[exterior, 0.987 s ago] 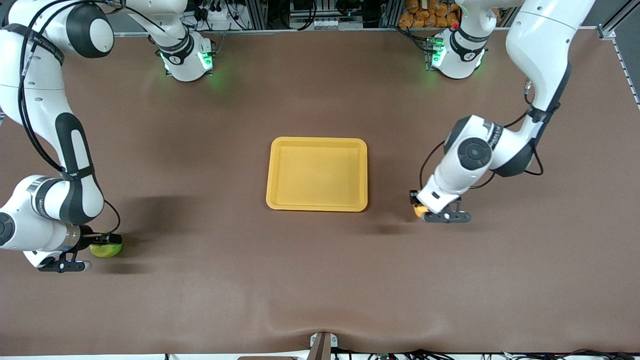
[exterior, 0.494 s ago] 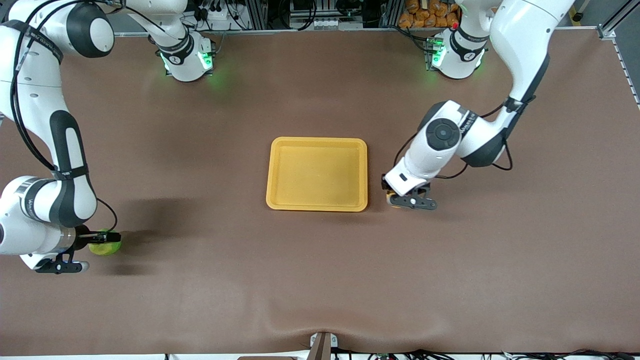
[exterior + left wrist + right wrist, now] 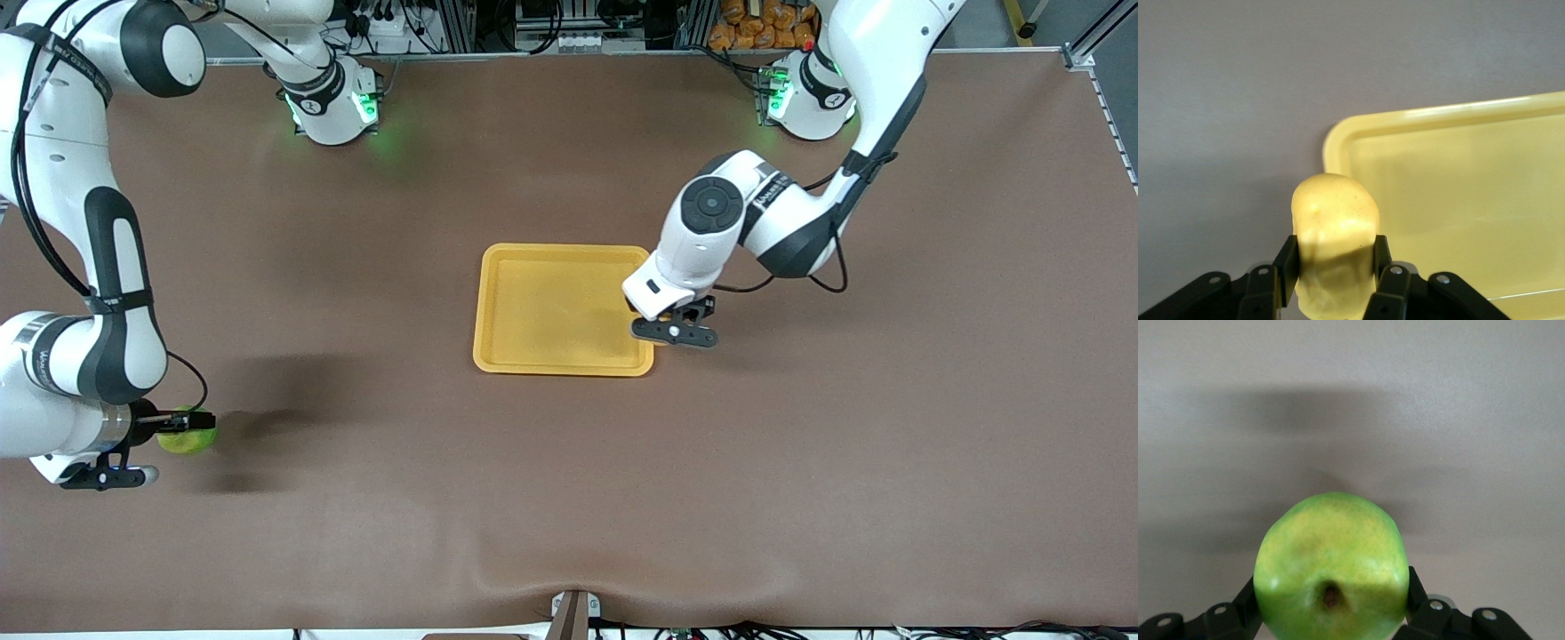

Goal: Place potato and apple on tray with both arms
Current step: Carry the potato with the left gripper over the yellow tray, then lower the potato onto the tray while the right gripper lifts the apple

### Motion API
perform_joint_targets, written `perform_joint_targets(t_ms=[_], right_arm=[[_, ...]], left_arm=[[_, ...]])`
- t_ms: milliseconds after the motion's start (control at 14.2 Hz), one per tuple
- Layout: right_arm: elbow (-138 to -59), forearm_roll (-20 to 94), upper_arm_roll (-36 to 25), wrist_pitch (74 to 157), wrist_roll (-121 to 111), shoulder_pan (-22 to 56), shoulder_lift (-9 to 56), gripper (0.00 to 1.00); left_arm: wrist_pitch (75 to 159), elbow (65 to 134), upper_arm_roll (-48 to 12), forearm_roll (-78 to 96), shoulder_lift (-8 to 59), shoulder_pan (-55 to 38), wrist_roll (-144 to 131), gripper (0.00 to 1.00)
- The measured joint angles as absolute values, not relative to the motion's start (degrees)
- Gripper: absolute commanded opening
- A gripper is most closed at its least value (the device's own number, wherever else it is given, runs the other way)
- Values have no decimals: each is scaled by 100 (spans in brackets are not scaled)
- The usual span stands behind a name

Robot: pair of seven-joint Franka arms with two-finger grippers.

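Left end effector point(image 3: 662, 322) is gripping the lumpy yellow-orange potato point(image 3: 1335, 240) over the shallow yellow-orange plastic tray's point(image 3: 484, 302) centre-frame edge; right end effector point(image 3: 182, 429) is clamping the round green apple point(image 3: 185, 439) lower left, well apart.

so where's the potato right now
The potato is held in the left gripper, up over the tray's edge at the left arm's end; the front view hides it under the wrist.
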State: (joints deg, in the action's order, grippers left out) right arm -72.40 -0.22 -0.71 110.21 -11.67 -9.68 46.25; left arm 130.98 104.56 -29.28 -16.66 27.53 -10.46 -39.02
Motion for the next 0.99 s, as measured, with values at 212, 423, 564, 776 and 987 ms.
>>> perform_joint_targets(t_ms=[212,423,564,776,987], right_arm=[[-7238,-22,-69,10838,-1167,-890,4441,0],[-7234,-22,-67,10514,-1170,-842,4249,0],[-7229,-22,-66,10257,-1175,-812,4087,0],[-7229,-20,-64,9859,-1175,-726,3792,0],[-7229,-19,-64,9414,-1175,-641,3532,0]], left_arm=[[13098,10308,-2917,-1666,3005,-1285,-4395,16],[13098,10226,-2905,-1971,3269,-1493,-4891,17],[13098,10184,-2904,-2227,3436,-1553,-5251,18],[13098,10073,-2903,-2348,3646,-1579,-5478,18],[13098,9989,-2902,-2349,3762,-1645,-5624,19]])
